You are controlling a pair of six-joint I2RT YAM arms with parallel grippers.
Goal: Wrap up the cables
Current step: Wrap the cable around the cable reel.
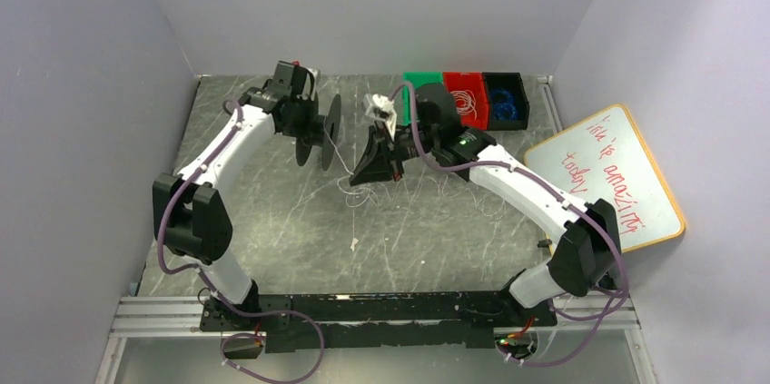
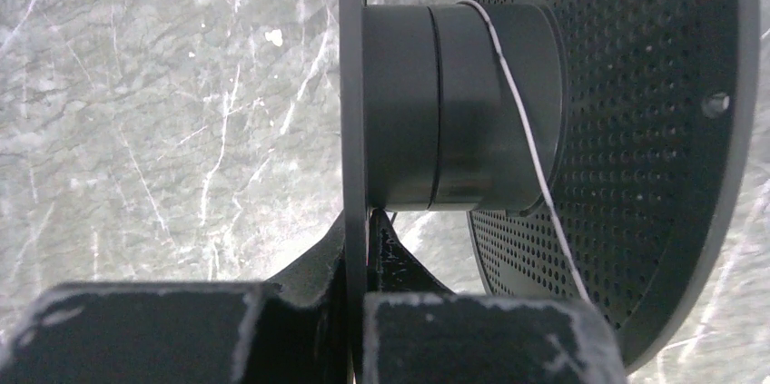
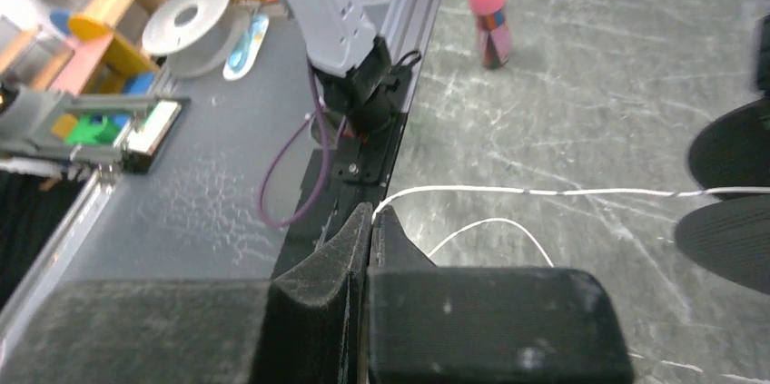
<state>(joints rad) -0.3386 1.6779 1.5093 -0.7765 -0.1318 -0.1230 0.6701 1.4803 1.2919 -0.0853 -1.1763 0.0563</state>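
A black spool (image 1: 318, 133) with two round flanges hangs above the table at the back left. My left gripper (image 1: 304, 121) is shut on its thin flange (image 2: 351, 84); the hub (image 2: 454, 112) and the perforated flange (image 2: 636, 130) fill the left wrist view. A thin white cable (image 2: 536, 175) runs over the hub. My right gripper (image 1: 374, 171) is shut on the white cable (image 3: 545, 192), which stretches taut from my fingertips (image 3: 374, 213) towards the spool (image 3: 731, 193). Slack cable (image 1: 356, 192) lies on the table between the arms.
Green (image 1: 419, 84), red (image 1: 465, 98) and black (image 1: 506, 98) bins stand at the back right, with coiled cables in the red and black ones. A whiteboard (image 1: 617, 180) leans at the right. A pink-capped bottle (image 3: 488, 16) stands on the table.
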